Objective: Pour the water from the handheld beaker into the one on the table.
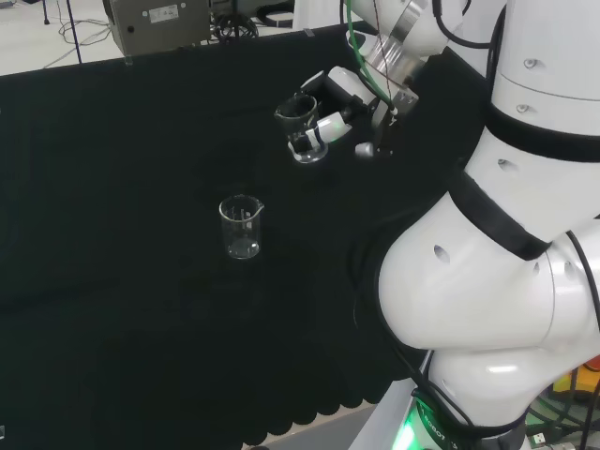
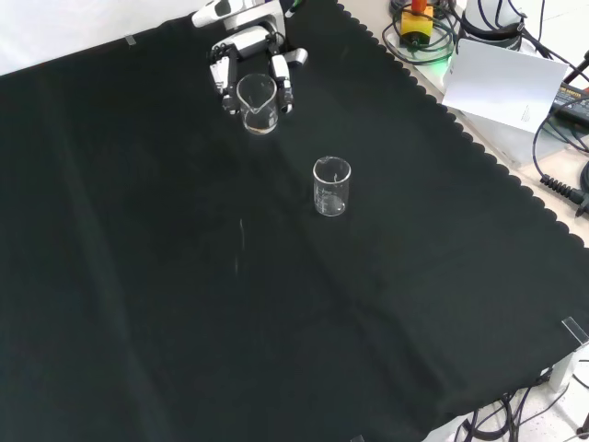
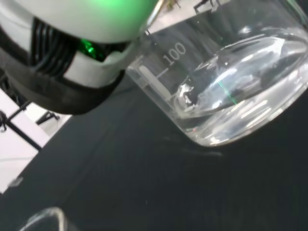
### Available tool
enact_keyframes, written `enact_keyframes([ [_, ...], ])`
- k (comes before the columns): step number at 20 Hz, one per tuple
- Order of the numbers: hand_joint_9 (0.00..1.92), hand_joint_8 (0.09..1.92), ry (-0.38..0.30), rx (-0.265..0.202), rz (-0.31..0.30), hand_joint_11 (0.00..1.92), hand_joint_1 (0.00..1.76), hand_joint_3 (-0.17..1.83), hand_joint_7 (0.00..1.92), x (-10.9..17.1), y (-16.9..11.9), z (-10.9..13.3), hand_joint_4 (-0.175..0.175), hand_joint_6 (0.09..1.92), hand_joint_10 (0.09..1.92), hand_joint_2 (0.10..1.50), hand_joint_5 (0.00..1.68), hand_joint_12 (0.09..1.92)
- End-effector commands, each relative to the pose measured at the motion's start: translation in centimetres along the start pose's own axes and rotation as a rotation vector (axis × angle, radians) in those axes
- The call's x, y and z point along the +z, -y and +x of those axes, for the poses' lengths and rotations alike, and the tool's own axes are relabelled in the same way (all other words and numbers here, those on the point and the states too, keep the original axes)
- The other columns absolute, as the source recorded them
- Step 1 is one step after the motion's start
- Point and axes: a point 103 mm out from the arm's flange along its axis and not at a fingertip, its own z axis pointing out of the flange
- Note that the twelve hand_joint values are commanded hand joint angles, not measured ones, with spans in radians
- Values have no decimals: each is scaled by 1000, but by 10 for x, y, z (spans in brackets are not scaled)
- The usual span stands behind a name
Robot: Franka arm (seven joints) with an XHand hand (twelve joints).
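Front view, near to far: empty beaker [image 2: 331,185] stands upright on the black cloth of the surface [image 2: 276,322], mouth up, near the middle. Farther back and to the left in that view, the robot hand [image 2: 248,55] has its fingers curled round the held beaker [image 2: 258,103], carried clear of the cloth, about upright. Wrist view shows water in its bottom, and the rim of the empty beaker [image 3: 45,219] at the frame edge. The two are apart, not yet lined up. Head view: empty beaker [image 1: 241,226] lies lower left of the held beaker [image 1: 302,127], nearer the camera. Judgement: pouring not started; the held beaker must travel toward the standing one, spout over its mouth, then tip. Risk is tipping short of the rim.
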Motion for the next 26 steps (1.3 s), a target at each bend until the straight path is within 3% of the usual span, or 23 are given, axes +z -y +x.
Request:
enact_keyframes([
  [1, 1830, 449, 28, 12, 101, 1508, 1324, 753, 1441, -2, 28, 11, -175, 497, 87, 560, 1373, 523],
  [11, 1837, 462, 155, 11, 297, 1504, 1324, 765, 1438, 18, 27, 28, -175, 509, 87, 553, 1370, 522],
  [26, 1833, 505, 317, -21, 469, 1480, 1323, 786, 1421, 32, 39, 59, -175, 550, 87, 546, 1354, 518],
])
